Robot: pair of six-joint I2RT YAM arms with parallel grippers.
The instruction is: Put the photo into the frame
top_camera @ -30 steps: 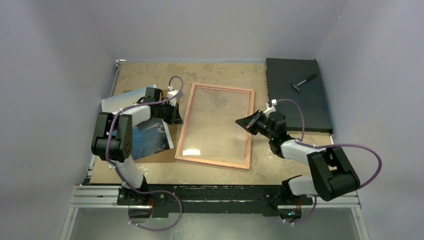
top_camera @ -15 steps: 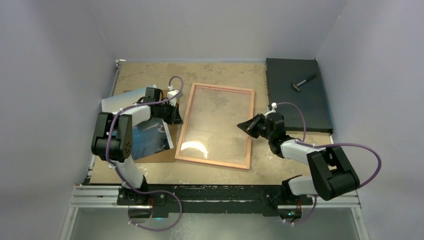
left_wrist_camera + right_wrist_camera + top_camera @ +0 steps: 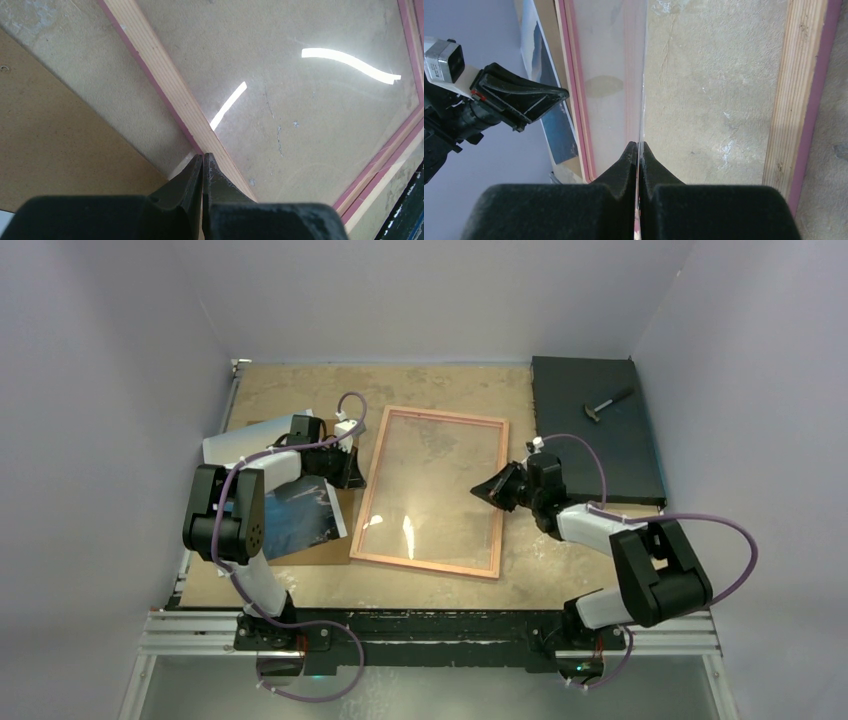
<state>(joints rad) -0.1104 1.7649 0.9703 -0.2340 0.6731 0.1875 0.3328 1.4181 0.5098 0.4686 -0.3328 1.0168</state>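
Brown backing board (image 3: 330,546) lies at the left of the counter (image 3: 300,385) with the photo (image 3: 300,512) on top of it, dark blue face up and partly under the left arm. The photo is outside the frame and untouched. Just to its right, the left gripper (image 3: 202,159) has its jaws pressed fully together with nothing between them. Their tips sit at the outer edge of the left rim of the frame (image 3: 425,567), touching it or very nearly so. That placement looks meant to pin or steady the frame so it does not slide while the other side is worked. The frame lies flat mid-counter with its pale wood back upward, which suits loading the photo from behind. Inside it, the clear pane (image 3: 430,480) shows bright streaks of reflected light. At the frame's right side, the right gripper (image 3: 638,146) has its jaws closed on the thin edge of that pane. The wrist view sees the sheet edge-on, running straight out from between the tips, so the pane seems to be tipped up off the counter on that side, probably to clear or reseat it before the photo goes in. Farther right, well apart from the frame, a small hammer (image 3: 607,405) rests on a black pad (image 3: 590,455).
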